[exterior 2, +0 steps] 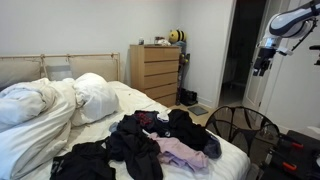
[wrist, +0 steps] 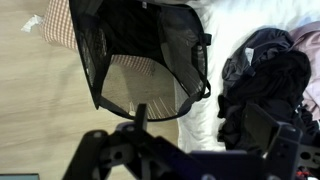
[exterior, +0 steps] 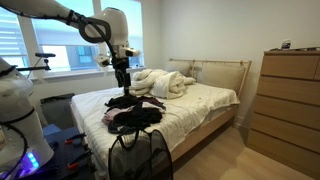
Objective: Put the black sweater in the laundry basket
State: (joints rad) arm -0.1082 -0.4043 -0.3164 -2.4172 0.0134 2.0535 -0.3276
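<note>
A pile of dark clothes lies at the foot of the bed; the black sweater (exterior: 135,118) is part of it. It also shows in an exterior view (exterior 2: 135,150) and at the right of the wrist view (wrist: 265,85). The black mesh laundry basket (exterior: 140,155) stands on the floor by the bed's corner, and it shows in an exterior view (exterior 2: 245,130) and in the wrist view (wrist: 140,50). My gripper (exterior: 122,78) hangs in the air above the bed's edge, between pile and basket. It also shows in an exterior view (exterior 2: 265,62). Its jaws (wrist: 190,145) are open and empty.
A white duvet (exterior 2: 60,105) is bunched at the head of the bed. A pink garment (exterior 2: 180,152) lies in the pile. A wooden dresser (exterior: 290,95) stands by the wall. The robot's base (exterior: 20,125) is beside the bed.
</note>
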